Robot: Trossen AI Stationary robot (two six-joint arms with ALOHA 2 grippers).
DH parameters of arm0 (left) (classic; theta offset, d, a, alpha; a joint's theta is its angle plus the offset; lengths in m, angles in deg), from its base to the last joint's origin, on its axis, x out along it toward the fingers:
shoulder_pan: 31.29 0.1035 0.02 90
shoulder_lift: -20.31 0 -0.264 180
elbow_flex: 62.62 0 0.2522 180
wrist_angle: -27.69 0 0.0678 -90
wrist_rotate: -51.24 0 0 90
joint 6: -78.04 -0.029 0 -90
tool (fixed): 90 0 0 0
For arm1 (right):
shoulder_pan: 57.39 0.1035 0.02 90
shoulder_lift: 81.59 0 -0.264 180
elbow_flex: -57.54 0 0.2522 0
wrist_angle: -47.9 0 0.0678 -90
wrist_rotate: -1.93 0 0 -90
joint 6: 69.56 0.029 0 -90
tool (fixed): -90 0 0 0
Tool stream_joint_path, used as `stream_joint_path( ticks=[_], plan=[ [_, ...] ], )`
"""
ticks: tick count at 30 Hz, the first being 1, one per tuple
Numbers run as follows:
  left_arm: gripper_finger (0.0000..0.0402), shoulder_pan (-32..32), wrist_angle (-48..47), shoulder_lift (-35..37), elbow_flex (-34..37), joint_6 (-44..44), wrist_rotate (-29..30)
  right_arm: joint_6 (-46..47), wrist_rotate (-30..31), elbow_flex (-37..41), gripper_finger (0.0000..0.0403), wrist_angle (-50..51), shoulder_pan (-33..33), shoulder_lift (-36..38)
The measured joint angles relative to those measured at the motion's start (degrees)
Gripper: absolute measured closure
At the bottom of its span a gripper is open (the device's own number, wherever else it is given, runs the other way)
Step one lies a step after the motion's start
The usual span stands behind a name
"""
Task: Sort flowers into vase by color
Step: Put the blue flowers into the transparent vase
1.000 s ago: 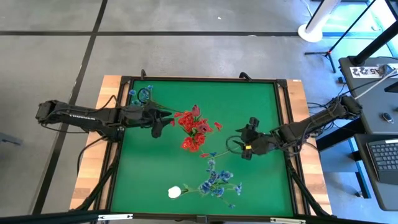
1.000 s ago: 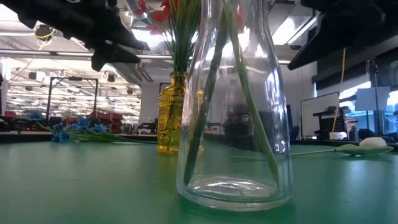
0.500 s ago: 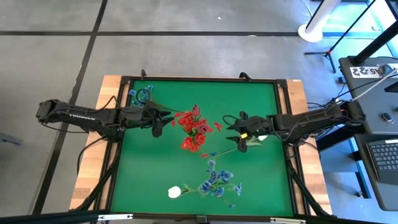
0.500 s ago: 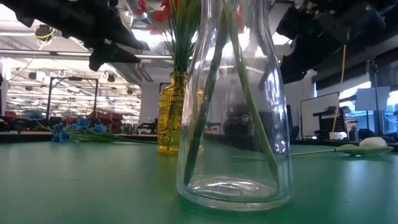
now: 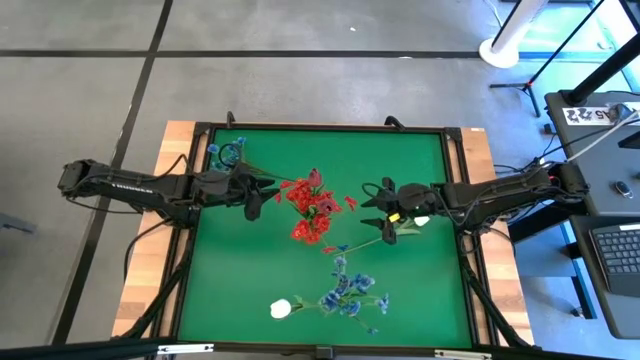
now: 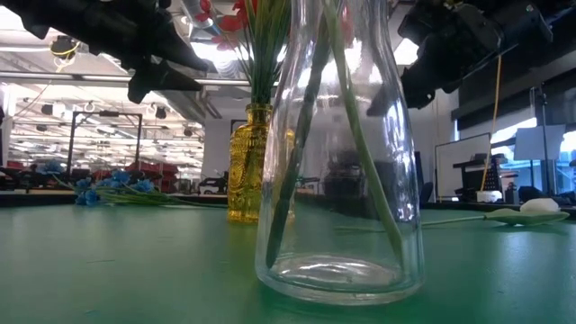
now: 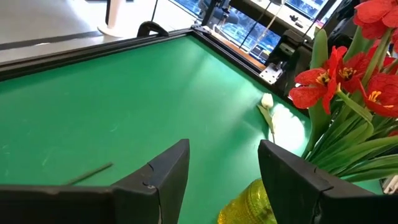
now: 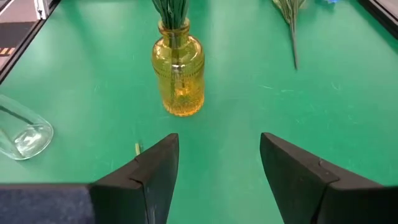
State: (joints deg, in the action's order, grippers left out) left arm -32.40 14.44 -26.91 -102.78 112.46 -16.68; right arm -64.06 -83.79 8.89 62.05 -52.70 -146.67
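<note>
Left of frame in the high view: our left gripper (image 5: 264, 190) hangs at mid-left of the mat, just beside the red flowers (image 5: 312, 205), exactly where it was a second ago. Jaws are apart and empty; its wrist view shows green mat and, low down, part of the amber vase (image 7: 249, 208) between the fingers.

Centre: the red flowers stand in the amber vase (image 6: 248, 162). The clear vase (image 6: 337, 153) fills the middle of the low view and holds a few green stems; we can't tell their blossom colour from there.

Right of centre is the change: our right gripper (image 5: 378, 207) has swung left from the spot over a white flower's stem toward the vases. Over the last half second it barely moved. Jaws apart, nothing between them; the amber vase (image 8: 178, 74) sits straight ahead of its fingers (image 8: 152, 171).

So we read that as a pass that came away empty: no flower carried.

Still loose on the mat: blue flowers (image 5: 350, 292) at lower centre, white flower (image 5: 281, 309) lower left of them, another white one by our right gripper, another blue spray (image 5: 222, 149) at upper left.
</note>
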Motion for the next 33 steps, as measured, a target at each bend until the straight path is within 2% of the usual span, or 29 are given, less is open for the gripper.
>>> stream_joint_path(
  ticks=[13,16,21,28,33],
  plan=[
    [0.0215,-2.43,-0.15,0.0,0.0,1.07,-0.11,-1.54,-1.74,0.0,0.0178,-0.43,-1.96,0.0],
    [0.0215,-2.45,-1.73,0.0,0.0,1.73,0.59,-1.42,-0.04,-0.02,0.0178,3.06,-4.19,0.0],
    [0.0215,-2.03,-7.95,0.0,0.0,3.2,5.32,0.43,1.54,-0.02,0.0178,12.35,-9.34,0.0],
    [0.0215,1.87,-20.43,0.0,0.0,4.3,2.96,2.76,-2.5,-0.02,0.0178,20.67,-13.02,0.0],
    [0.0215,9.1,-24.73,-0.02,0.0,5.55,4.71,5.18,-4.29,-0.55,0.0178,20.31,-13.0,-0.01]
  ],
)
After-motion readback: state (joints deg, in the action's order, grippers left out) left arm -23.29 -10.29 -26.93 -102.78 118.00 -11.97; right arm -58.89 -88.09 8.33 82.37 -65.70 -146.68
